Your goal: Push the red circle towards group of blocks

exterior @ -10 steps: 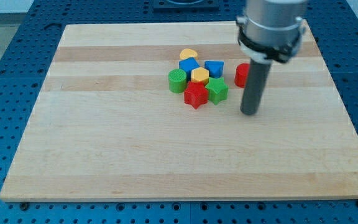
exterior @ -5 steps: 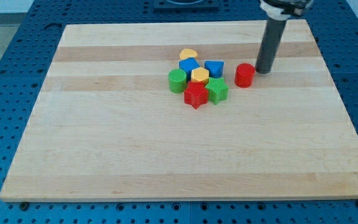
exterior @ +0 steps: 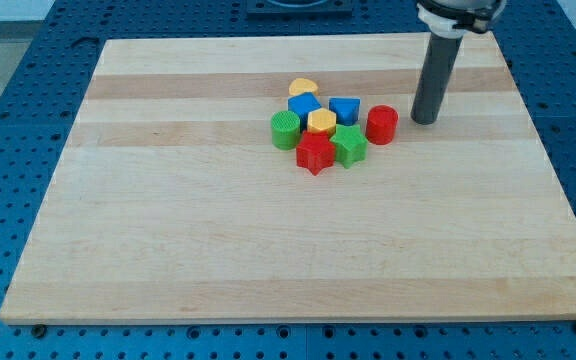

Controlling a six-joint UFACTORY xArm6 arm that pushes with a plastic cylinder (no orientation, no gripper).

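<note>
- Here, the red circle stood on the wooden worktop, in the upper middle part of the board, a little toward the view's right.
- The dark rod came down from the view's top right, and my tip rested on the worktop just to the view's right of the red circle, with a narrow strip of bare wood showing between them.
- The arm carried no claw, only the plain rod, so nothing was open, closed or held.
- To the view's left of the red circle sat the group of blocks, packed closely together.
- The blue block lay just up and to the left of the red circle, seemingly almost touching it.
- The green star-like block lay just down and to the left of the red circle, very close; whether they touched could not be told.
- Farther left of the red circle came the small yellow block, hexagon-like, in the middle of the group.
- A second blue block and a yellow-orange block sat up and to the left of it.
- The red star lay at the group's lower edge, and the green round block stood farthest left of the red circle.
</note>
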